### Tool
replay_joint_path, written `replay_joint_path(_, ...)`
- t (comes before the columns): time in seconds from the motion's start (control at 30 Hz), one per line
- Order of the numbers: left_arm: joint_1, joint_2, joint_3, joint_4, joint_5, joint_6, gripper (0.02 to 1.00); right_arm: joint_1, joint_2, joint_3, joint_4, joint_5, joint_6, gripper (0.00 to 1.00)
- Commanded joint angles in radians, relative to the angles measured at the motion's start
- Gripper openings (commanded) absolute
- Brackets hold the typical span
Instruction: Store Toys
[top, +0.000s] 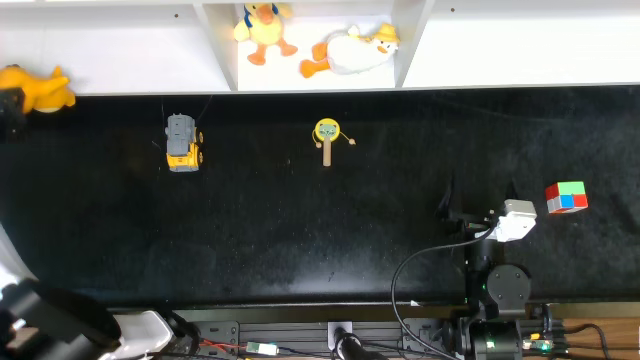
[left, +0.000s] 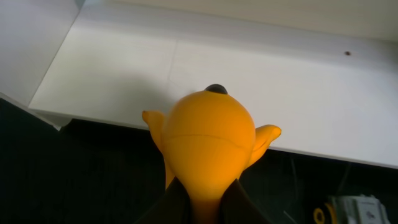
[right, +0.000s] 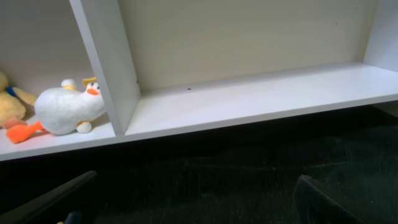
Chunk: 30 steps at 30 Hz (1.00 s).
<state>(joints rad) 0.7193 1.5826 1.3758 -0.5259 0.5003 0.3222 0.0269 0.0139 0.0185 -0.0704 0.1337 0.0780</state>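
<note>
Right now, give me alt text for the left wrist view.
An orange toy, clamped at its narrow end by the left gripper, is held close to the front edge of a white shelf, where the shelf meets the black tabletop.

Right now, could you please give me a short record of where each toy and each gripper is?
shelf: white, three compartments
middle compartment: yellow duck plush and white duck plush, side by side
left gripper: shut on orange toy, at the left compartment's front edge
right gripper: open, empty, facing the right compartment
table: black; toy truck at left, rattle drum in the middle, coloured cube at right
toys not yet on the shelf: four
</note>
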Motion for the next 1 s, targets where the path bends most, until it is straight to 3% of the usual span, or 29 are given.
replay_joint_path(0.03,-0.025,0.03,0.046,0.041,-0.003,-0.044,0.108,0.0,-0.01,-0.014,0.003,-0.006,0.005,0.996)
replay_joint_path(0.53,-0.126,0.088,0.047,0.161,-0.166,-0.096,0.156,0.0,-0.01,-0.014,0.003,-0.006,0.005,0.993)
replay_joint_path(1.0,-0.145,0.135,0.047,0.2,-0.178,-0.111,0.143,0.0,-0.01,-0.014,0.003,-0.006,0.005,0.996)
